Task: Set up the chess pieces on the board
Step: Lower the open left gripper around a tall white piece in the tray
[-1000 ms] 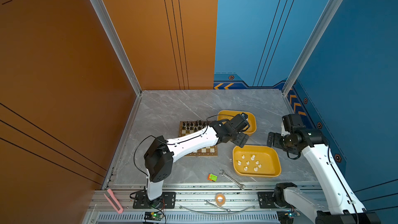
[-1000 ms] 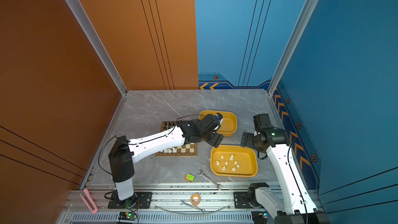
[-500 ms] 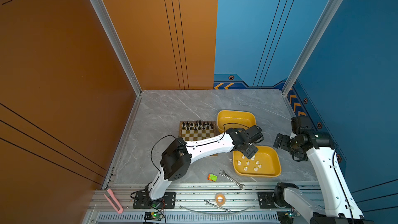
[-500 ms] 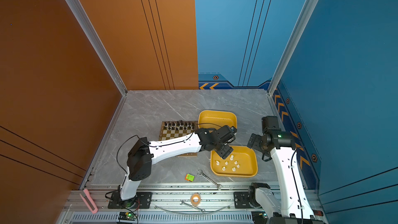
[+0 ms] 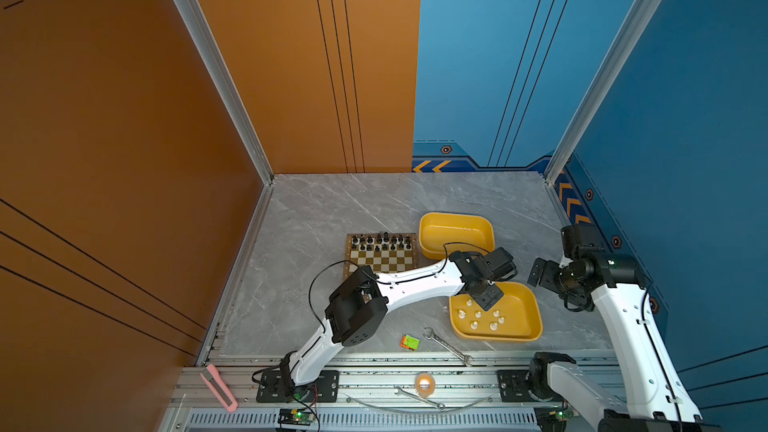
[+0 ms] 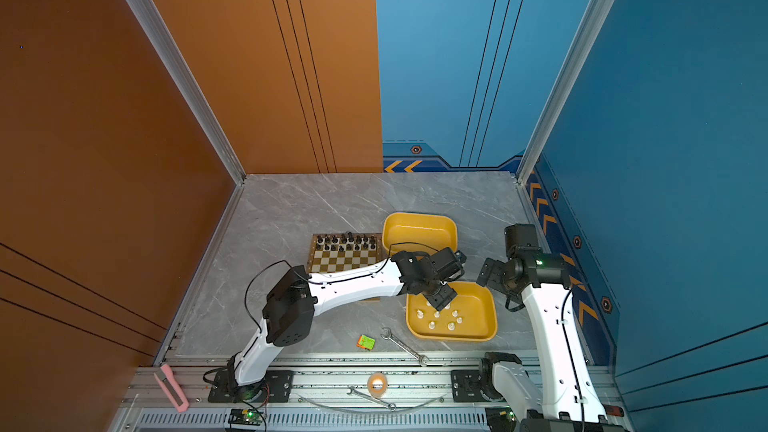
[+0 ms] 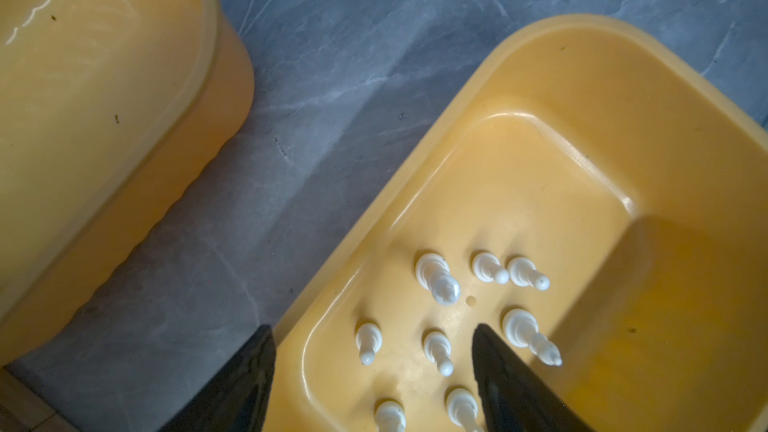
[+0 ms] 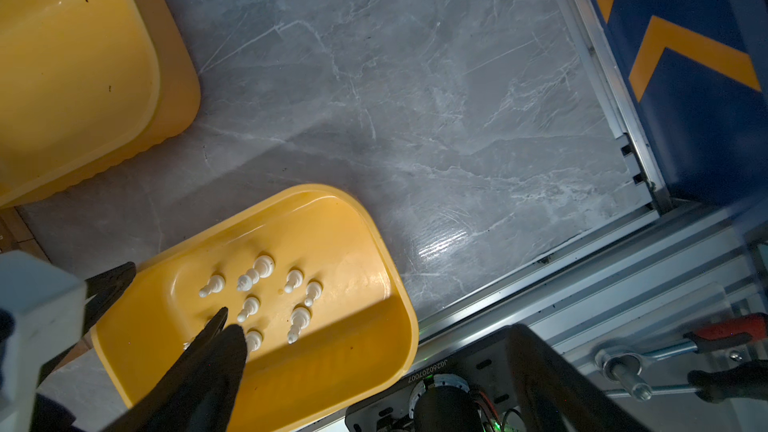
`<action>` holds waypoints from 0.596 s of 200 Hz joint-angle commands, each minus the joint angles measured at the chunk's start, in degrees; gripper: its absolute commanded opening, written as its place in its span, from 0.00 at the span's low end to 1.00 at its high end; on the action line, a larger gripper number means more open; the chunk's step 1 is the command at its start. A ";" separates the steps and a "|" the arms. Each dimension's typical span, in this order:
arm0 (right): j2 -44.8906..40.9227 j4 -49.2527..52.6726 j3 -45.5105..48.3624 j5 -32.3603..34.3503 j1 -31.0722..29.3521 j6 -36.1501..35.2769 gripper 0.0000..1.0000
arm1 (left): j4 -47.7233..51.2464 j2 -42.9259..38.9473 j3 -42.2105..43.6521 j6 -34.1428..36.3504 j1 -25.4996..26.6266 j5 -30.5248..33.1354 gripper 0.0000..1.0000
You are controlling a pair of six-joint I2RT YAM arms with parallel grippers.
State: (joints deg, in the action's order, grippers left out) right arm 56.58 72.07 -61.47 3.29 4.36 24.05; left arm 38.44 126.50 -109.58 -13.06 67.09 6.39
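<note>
Between orange wall, blue wall: grey marble tabletop, board.

place: robot lab cell | signs: panelled walls, aluminium rail base, bolted-down arms

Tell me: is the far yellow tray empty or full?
Empty. In both top views the far yellow tray shows only bare floor, nothing inside.

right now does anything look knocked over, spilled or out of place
Nothing looks spilled or tipped: the white pieces stand upright in the near yellow tray. The strays include a wrench and a small green and orange block on the table near its front edge, not chess things.
</note>
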 commanded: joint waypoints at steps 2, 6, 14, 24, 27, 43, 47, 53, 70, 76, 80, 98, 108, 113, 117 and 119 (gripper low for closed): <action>-0.24 2.28 0.26 0.44 0.47 0.40 1.00 | 1.12 1.99 -2.21 1.28 0.53 -1.54 0.74; -0.32 2.29 0.26 0.42 0.50 0.38 1.00 | 1.14 1.92 -2.25 1.28 0.53 -1.56 0.74; -0.33 2.28 0.33 0.42 0.56 0.38 1.00 | 1.17 2.00 -2.30 1.36 0.49 -1.56 0.73; -0.24 2.28 0.38 0.41 0.61 0.38 1.00 | 1.12 2.00 -2.38 1.49 0.54 -1.56 0.72; -0.24 2.27 0.34 0.40 0.57 0.38 1.00 | 1.14 2.00 -2.34 1.54 0.50 -1.52 0.72; -0.32 2.28 0.31 0.35 0.65 0.38 1.00 | 1.20 1.98 -2.29 1.52 0.54 -1.82 0.70; -0.35 2.28 0.37 0.35 0.72 0.38 1.00 | 1.29 1.99 -2.26 1.54 0.51 -1.97 0.69; -0.41 2.24 0.39 0.36 0.74 0.38 1.00 | 1.29 1.98 -2.10 1.55 0.54 -2.04 0.69; -0.50 2.27 0.50 0.10 0.74 0.38 1.00 | 1.53 1.78 -1.94 1.54 0.66 -2.44 0.67; -0.43 2.28 0.52 0.13 0.79 0.38 1.00 | 1.64 1.65 -1.86 1.55 0.67 -2.48 0.67; -0.42 2.29 0.44 0.06 0.80 0.38 1.00 | 1.64 1.58 -1.79 1.50 0.75 -2.59 0.67; -0.26 2.28 0.52 0.14 0.83 0.38 1.00 | 1.57 1.12 -1.19 1.21 0.78 -2.75 0.66; -0.24 2.28 0.52 0.08 0.82 0.38 1.00 | 1.69 1.12 -1.02 1.17 0.96 -2.87 0.65; -0.24 2.28 0.54 0.09 0.82 0.38 1.00 | 1.64 1.08 -0.99 1.12 1.02 -2.98 0.65; -0.24 2.28 0.50 0.07 0.83 0.36 1.00 | 1.64 1.12 -0.92 1.12 1.10 -3.04 0.65; -0.24 2.28 0.50 0.06 0.83 0.37 1.00 | 1.69 1.12 -0.86 1.11 1.07 -3.12 0.65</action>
State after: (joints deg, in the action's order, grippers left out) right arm 56.58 72.07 -61.43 3.27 4.86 24.05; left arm 38.68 127.33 -110.41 -12.21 67.20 4.89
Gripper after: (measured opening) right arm 0.997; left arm 0.655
